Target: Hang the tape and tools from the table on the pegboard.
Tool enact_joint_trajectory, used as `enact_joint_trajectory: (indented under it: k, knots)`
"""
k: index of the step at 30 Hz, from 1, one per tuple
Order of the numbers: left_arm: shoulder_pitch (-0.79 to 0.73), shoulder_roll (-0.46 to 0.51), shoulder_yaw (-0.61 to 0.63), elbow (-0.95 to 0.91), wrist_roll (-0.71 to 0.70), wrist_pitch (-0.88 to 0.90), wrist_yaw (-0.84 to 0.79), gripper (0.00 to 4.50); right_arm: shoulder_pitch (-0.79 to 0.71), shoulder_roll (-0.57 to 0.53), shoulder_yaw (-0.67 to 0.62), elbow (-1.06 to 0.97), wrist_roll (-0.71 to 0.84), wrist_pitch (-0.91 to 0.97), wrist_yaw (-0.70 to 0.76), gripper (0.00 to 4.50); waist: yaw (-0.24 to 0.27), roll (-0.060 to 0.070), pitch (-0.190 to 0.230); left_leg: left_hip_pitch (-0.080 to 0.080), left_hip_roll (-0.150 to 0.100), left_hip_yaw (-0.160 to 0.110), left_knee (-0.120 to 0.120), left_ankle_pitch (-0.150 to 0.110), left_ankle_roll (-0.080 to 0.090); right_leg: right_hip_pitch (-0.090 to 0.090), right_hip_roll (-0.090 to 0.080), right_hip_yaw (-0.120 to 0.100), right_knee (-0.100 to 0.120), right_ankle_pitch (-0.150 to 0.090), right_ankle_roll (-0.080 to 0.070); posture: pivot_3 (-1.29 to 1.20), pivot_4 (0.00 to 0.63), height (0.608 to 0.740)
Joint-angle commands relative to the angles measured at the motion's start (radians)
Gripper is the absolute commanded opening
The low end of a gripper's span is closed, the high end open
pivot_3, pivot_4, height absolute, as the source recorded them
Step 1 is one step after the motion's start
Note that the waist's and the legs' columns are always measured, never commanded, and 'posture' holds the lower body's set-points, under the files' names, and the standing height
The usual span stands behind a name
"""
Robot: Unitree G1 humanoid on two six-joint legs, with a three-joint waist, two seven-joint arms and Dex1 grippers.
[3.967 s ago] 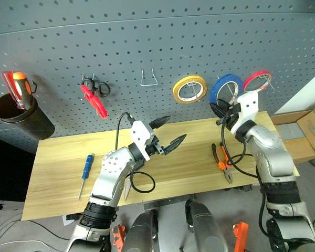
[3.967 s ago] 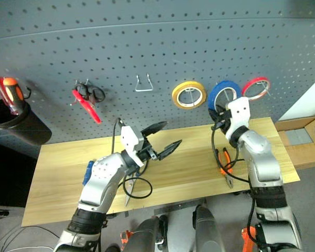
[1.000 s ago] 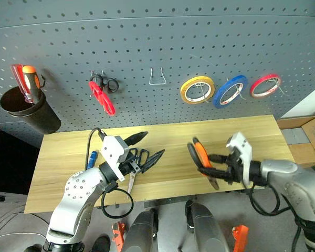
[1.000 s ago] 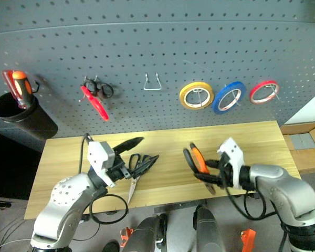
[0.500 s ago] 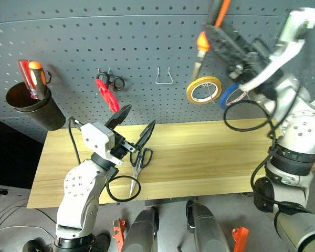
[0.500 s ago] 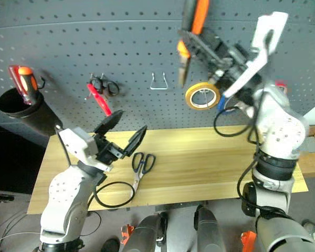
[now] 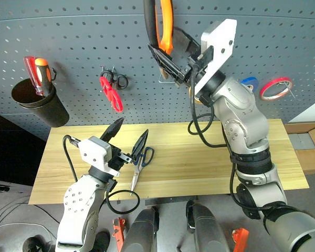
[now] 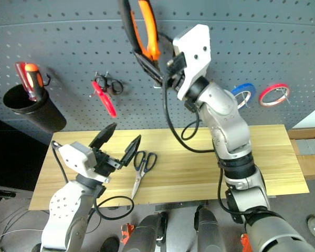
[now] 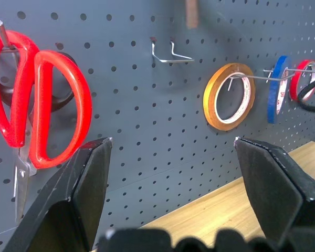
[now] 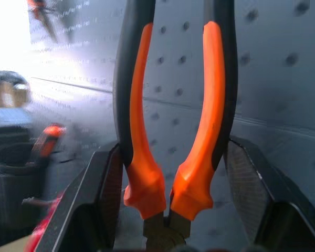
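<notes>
Left tool point(image 7: 130, 140), fingers spread apart and holding nothing, hangs over the front left part of the bench point(image 7: 283, 157), pointing toward the board. Just beside it, the blue-handled steel scissors point(image 7: 138, 164) lie flat on the bench near the front edge, handles toward the back edge, blades toward the front. A black cable loops at the front edge below them.

Right tool point(image 8: 156, 65), raised high before the pegboard point(image 7: 68, 31), is clamped on the orange-and-black-handled pliers point(image 7: 158, 23) near their joint; the handles stand upward, close to a bare metal hook point(image 9: 168, 52).

On the pegboard, from the bench's left end to its right: a dark cup point(image 7: 39, 105) holding red and orange-handled screwdrivers point(image 7: 35, 73); red-handled scissors point(image 7: 111, 93) on a peg; the bare hook; a yellow tape ring point(image 9: 229, 96); the blue tape point(image 8: 242, 91), hanging on its hook; a red tape ring point(image 7: 275, 88).
</notes>
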Motion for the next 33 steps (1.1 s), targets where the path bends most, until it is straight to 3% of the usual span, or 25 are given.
enact_joint_trajectory:
  k: [1,21,31,33]
  knots:
    - [0.008,-0.002,-0.005,-0.055,0.003,-0.023,0.010,4.00,-0.033,0.046,0.018,0.029,-0.077,-0.129,-0.036,2.37,-0.001,0.000,0.000,0.000,0.000,0.000,0.000,0.000,-0.001,0.000,0.000,0.000,0.000,0.000,0.000,0.05,0.277,0.740]
    - [-0.021,-0.024,-0.027,-0.110,0.014,-0.007,0.077,4.00,0.023,0.154,0.015,0.278,-0.224,-0.346,-0.132,2.37,-0.007,0.000,0.000,0.000,0.000,-0.001,0.000,0.001,-0.002,-0.001,0.001,0.000,0.002,0.000,0.000,0.08,0.300,0.740]
    - [-0.021,-0.018,-0.036,-0.107,0.019,0.004,0.073,4.00,0.054,0.163,0.037,0.231,-0.253,-0.246,-0.130,2.37,-0.008,0.000,0.000,0.001,0.000,0.000,0.000,0.001,-0.002,-0.001,0.001,0.000,0.002,0.000,0.000,0.08,0.302,0.740]
    - [-0.028,-0.018,-0.033,-0.102,0.012,0.009,0.077,4.00,0.053,0.163,0.033,0.229,-0.251,-0.225,-0.134,3.08,-0.008,0.000,0.000,0.001,0.000,-0.001,0.000,0.001,-0.002,0.000,0.001,0.001,0.002,0.000,0.000,0.08,0.304,0.740]
